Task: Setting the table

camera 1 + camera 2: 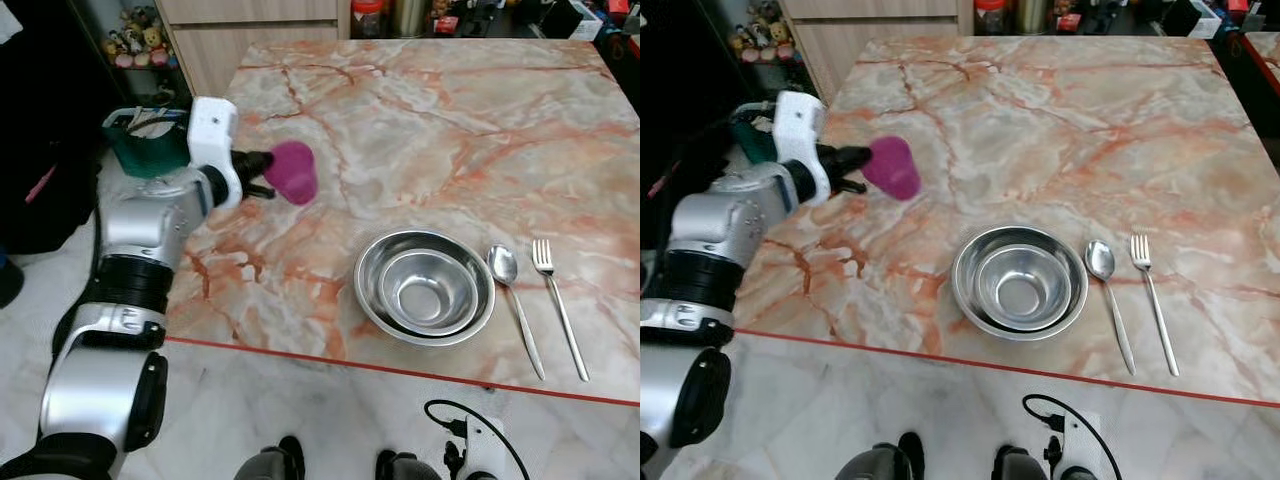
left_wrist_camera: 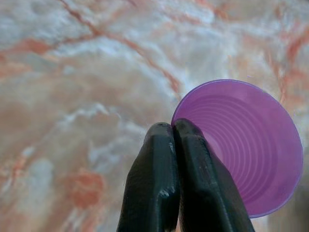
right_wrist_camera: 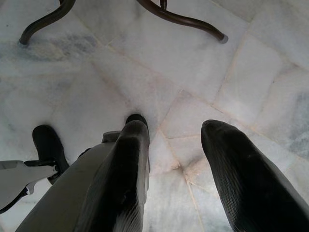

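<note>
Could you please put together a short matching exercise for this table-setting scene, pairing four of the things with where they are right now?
Things:
1. purple cup
2. small bowl
3. spoon
4. fork

Places:
A. inside the large bowl
B. between the bowls and the fork
C. pinched at its rim by the left claw, above the table
D. furthest to the robot's right, beside the spoon

Pairs: 1-C, 2-A, 3-B, 4-D
</note>
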Controlling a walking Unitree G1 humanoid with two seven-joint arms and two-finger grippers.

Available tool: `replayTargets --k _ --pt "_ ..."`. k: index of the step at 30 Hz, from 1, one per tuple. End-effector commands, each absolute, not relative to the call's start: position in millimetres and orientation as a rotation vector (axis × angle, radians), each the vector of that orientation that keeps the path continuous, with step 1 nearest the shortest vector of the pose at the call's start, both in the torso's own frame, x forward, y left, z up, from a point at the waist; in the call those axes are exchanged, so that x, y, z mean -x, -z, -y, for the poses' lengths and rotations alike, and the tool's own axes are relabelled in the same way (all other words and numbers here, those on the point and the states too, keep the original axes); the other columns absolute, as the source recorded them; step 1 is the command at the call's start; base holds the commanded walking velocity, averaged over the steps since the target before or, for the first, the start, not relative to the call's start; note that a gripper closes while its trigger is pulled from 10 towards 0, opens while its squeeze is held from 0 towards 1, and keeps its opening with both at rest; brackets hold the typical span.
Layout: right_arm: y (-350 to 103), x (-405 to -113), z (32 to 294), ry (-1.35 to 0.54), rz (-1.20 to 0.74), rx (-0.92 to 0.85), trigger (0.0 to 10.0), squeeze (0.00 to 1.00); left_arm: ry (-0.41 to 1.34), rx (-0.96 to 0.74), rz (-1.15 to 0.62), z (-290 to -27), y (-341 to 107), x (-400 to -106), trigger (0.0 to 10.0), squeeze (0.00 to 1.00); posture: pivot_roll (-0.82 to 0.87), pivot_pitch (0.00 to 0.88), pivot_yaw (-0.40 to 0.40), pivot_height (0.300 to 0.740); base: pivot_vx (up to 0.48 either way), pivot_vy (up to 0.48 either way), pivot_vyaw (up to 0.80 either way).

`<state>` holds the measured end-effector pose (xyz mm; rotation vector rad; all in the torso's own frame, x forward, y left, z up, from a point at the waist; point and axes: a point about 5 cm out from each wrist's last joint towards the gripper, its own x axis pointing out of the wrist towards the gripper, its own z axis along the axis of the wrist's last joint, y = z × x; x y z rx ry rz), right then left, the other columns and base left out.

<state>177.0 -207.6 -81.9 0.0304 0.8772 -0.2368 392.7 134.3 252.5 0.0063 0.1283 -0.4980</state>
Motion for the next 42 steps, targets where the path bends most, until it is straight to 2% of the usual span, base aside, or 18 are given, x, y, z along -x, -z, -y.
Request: replayTargets --k 1,13,42 --pt "86.3 -168.7 205.9 0.236 -0.91 -0.039 10.0 0.0 0.498 -0.025 -0.157 -131.6 -250.2 -394.5 10.0 0.0 -0.08 0.196 0.078 0.74 0.0 0.0 0.0" --pt "86.8 -168.3 204.9 0.235 -0.917 -0.043 10.0 0.0 0.509 -0.022 -0.219 -120.3 -245.8 -397.6 10.0 0.0 -0.08 0.194 0.083 0.74 0.0 0.0 0.0" --pt "87.5 -167.2 204.3 0.234 -0.922 -0.047 10.0 0.0 0.573 -0.081 -0.292 -119.2 -242.6 -395.3 10.0 0.0 -0.07 0.196 0.091 0.74 0.0 0.0 0.0"
